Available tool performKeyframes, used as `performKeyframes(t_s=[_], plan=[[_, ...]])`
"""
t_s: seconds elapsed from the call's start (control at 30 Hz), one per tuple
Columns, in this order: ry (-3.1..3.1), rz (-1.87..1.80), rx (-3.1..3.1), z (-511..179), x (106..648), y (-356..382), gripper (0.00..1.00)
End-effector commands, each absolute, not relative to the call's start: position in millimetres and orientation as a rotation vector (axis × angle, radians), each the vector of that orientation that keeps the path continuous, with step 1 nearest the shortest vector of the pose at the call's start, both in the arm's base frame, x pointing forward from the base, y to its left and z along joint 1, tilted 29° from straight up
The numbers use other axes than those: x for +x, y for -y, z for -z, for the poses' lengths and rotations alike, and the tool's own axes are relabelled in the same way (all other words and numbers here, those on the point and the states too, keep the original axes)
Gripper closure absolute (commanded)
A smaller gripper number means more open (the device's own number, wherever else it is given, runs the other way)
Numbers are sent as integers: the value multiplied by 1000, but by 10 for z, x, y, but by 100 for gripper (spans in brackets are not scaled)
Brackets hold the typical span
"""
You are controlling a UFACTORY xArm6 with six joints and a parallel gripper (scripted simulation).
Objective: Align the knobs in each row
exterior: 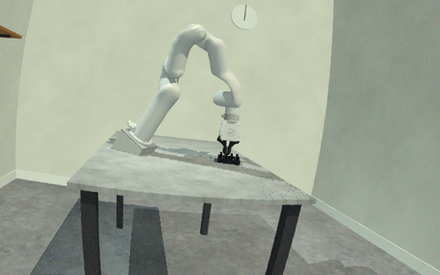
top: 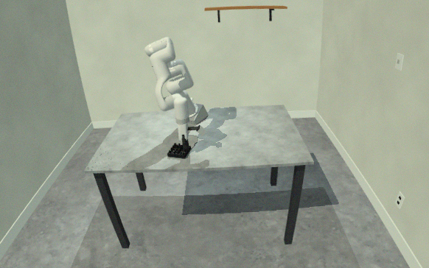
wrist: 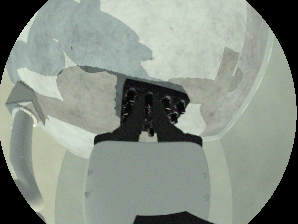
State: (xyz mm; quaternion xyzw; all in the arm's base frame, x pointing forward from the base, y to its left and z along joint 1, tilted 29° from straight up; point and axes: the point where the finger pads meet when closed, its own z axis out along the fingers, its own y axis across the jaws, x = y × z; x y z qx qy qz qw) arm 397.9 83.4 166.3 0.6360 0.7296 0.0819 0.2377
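Note:
The black knob box stands on the table near its edge, with several dark knobs on top. My gripper points down over the box with its fingertips low among the knobs. The fingers are close together and shut on one knob, which shows between the tips in the wrist view. Other knobs stand beside the fingers, such as one to the left and one to the right. The white lines, marks and printed names are too small and dark to read. The fingers hide part of the box.
The grey table carries the arm's wedge-shaped base, apart from the box. The arm's shadows lie across the table top. A wooden shelf hangs high on the wall.

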Motion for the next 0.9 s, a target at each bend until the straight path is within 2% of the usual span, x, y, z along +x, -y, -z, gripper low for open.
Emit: performKeyframes(t_s=[0.0, 0.87], plan=[[-2001, -227, 1737, -1676, 3986, -838, 92], [-2259, -110, 1358, -1676, 3986, -838, 92]])
